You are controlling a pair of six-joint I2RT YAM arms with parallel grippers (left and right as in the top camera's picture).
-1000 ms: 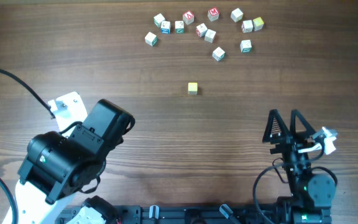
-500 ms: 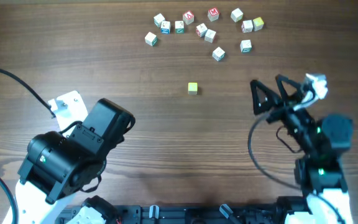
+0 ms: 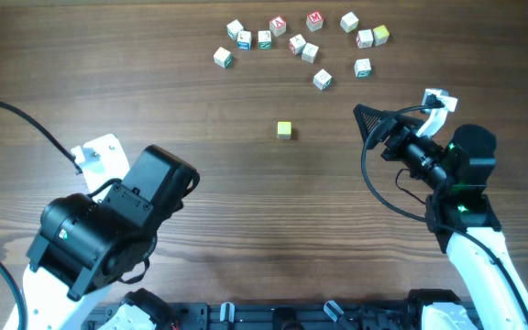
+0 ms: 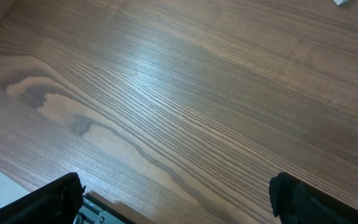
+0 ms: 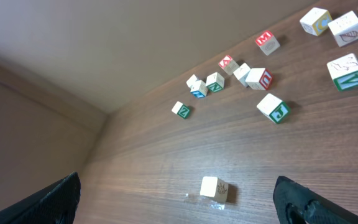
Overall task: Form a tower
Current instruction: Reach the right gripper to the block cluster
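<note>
No tower is in view; every cube lies single. A lone yellow cube (image 3: 284, 130) sits mid-table; the right wrist view shows it as a pale cube (image 5: 214, 189) with a small drawing on one side. My right gripper (image 3: 367, 124) is to its right, pointing left at it, open and holding nothing (image 5: 176, 190). Several loose letter cubes (image 3: 301, 41) with red, green and blue faces are scattered along the far edge (image 5: 253, 74). My left gripper (image 4: 174, 186) is open over bare wood, nothing between its fingers.
My bulky left arm (image 3: 108, 225) fills the front left of the table, with a black cable (image 3: 26, 119) trailing off to the left. Bare wood lies between the yellow cube and the far cluster. A wall (image 5: 104, 37) rises behind the table.
My right arm has swung from the front edge up and forward, and its gripper now points left toward the yellow cube. The left arm and all cubes have not moved.
</note>
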